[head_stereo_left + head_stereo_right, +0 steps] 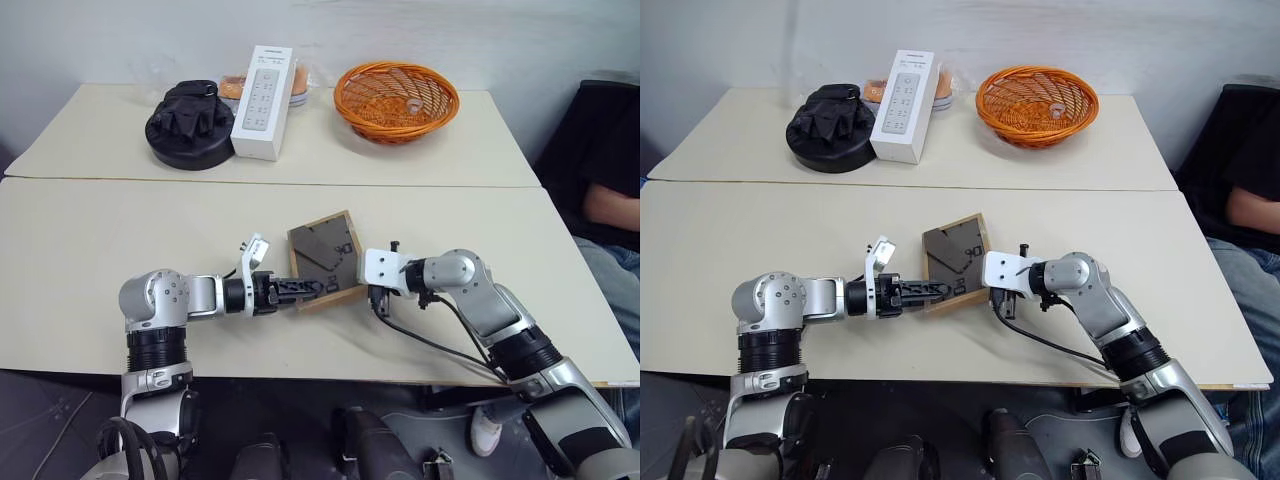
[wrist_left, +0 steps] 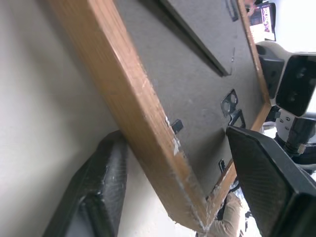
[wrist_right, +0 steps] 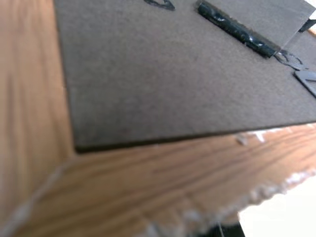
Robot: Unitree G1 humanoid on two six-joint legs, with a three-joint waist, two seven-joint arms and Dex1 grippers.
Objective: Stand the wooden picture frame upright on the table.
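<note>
Above the cream-beige table (image 1: 90, 260) is the small light-wood picture frame (image 1: 325, 255), grey back up. Left gripper (image 1: 308, 290) straddles its near edge, fingers spread; right gripper (image 1: 372, 292), pressed together, holds its corner. Step: regrasping. Next: tilt upright onto stand.

The wooden picture frame (image 2: 148, 123) runs slanting across the view, its dark grey back facing the camera. Its light wood edge is chipped near the corner. The left gripper (image 2: 173, 192) has its two black fingers (image 2: 94, 192) spread apart, one on each side of the frame's edge. The table (image 2: 39, 98) is cream. Past the frame sits the right gripper (image 2: 296, 98), white and black.
</note>
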